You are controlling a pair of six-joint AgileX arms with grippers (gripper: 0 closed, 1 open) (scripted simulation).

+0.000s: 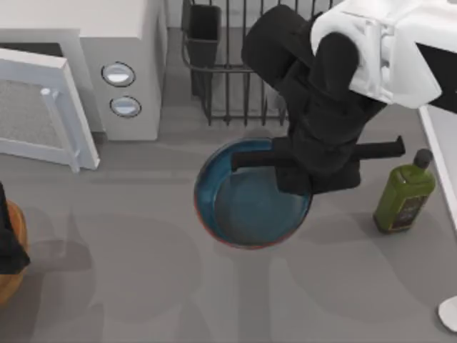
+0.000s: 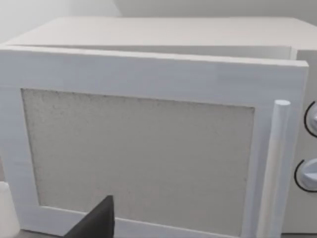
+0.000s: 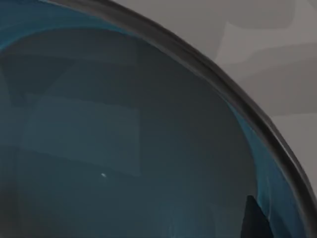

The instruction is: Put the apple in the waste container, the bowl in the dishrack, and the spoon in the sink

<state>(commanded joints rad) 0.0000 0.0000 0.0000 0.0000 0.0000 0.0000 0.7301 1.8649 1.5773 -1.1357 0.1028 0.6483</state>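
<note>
Your right gripper [image 1: 303, 187] sits low over the far right part of the wide teal-blue bowl with the thin reddish-brown rim [image 1: 246, 214], the black wrist body covering that stretch of rim. A black crossbar sticks out to both sides of the wrist. Whether the fingers are clamped on the rim or spread, you cannot tell from here; the wrist hides them from above.

Right wrist view: the bowl's blue inside [image 3: 124, 148] close up, its dark rim curving across, grey tabletop beyond. One dark fingertip [image 3: 255, 218] shows just inside the wall near the rim.

The bowl is up in the air above the grey table [image 1: 143, 286] near the middle, just in front of the large black wire dishrack of thin upright bars [image 1: 235, 78], not in it. The rack's small dark rectangular cutlery cup [image 1: 204, 32] hangs at its left corner.

Left of the rack: white microwave with two round knobs [image 1: 121, 64], its door [image 1: 39, 107] swung open. Left wrist view looks straight at that door [image 2: 138, 148] and its pale bar handle [image 2: 272, 168].

Your left arm is parked at the table's left edge [image 1: 8, 243], above the round orange-brown wooden-looking waste bin [image 1: 11, 275], part of which shows at the frame edge. Its grip state cannot be told.

Right side: green bottle with a black cap [image 1: 405, 193] standing near the raised white rim of the pale sink [image 1: 439, 157]. A small white rounded shape [image 1: 450, 313] lies at the lower right edge, cut off; what it is cannot be told.
</note>
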